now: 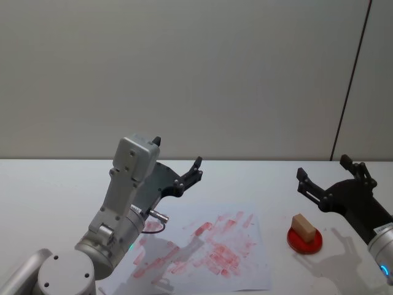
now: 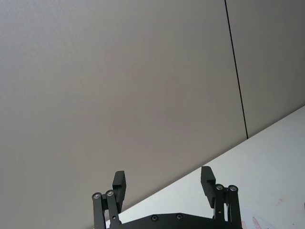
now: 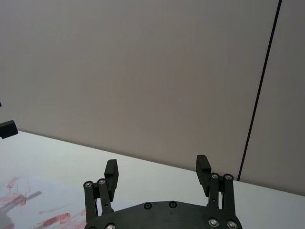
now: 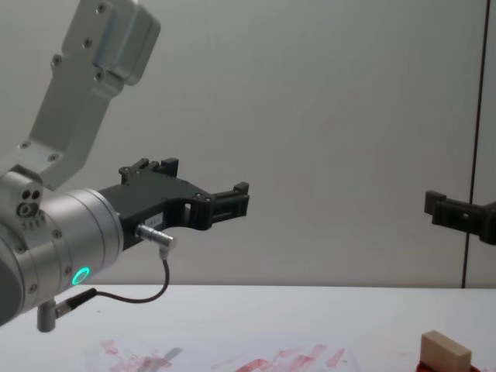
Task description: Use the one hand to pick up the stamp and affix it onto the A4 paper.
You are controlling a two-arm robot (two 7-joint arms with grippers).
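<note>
The stamp (image 1: 303, 225), a small pale wooden block, stands on the round red ink pad (image 1: 305, 241) at the right of the table; from the chest it shows low at the right (image 4: 446, 350). The A4 paper (image 1: 202, 246), smeared with red prints, lies in the middle (image 4: 232, 360) (image 3: 28, 210). My right gripper (image 1: 323, 167) hovers open above and behind the stamp, empty (image 3: 157, 165) (image 4: 446, 211). My left gripper (image 1: 178, 153) hangs open and empty over the paper's far left corner (image 2: 162, 177) (image 4: 205, 182).
The white table (image 1: 49, 184) runs back to a plain grey wall with a dark vertical seam (image 1: 350, 86) at the right. The left arm's silver wrist housing (image 1: 132, 166) rises high over the paper's left side.
</note>
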